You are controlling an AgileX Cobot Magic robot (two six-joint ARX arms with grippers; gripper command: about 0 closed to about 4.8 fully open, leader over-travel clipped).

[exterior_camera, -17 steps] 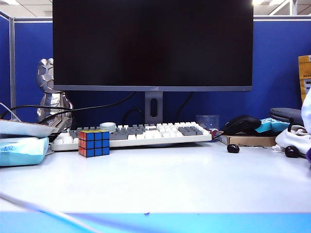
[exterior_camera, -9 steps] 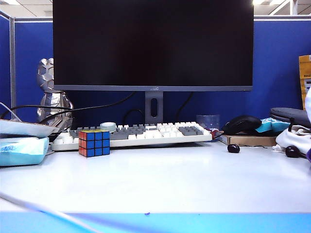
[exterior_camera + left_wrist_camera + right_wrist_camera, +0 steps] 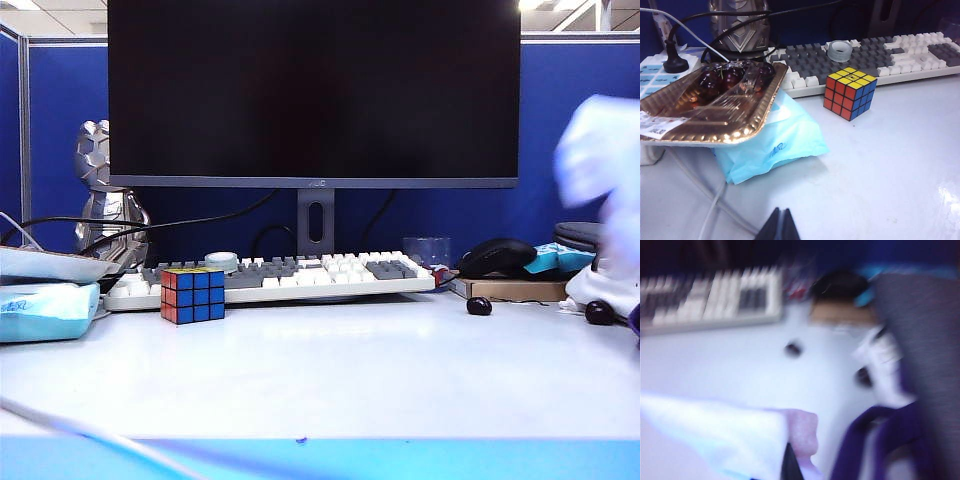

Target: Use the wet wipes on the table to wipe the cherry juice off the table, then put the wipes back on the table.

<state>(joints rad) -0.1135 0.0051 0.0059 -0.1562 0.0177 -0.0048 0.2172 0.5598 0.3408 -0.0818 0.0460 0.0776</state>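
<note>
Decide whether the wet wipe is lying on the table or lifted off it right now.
Lifted. The wet wipes show as a white blur in the air at the right, well above the table, pinched in the shut right gripper.

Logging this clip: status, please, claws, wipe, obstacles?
Left claw shut, low over table. Right claw shut on wet wipes, raised at right, blurred. Two cherries near keyboard's right end.

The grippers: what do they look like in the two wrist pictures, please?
Little shows. The left gripper appears as two dark, pointed fingertips pressed together. The right gripper shows only a thin black tip, blurred. No cables or markings on either can be made out.
</note>
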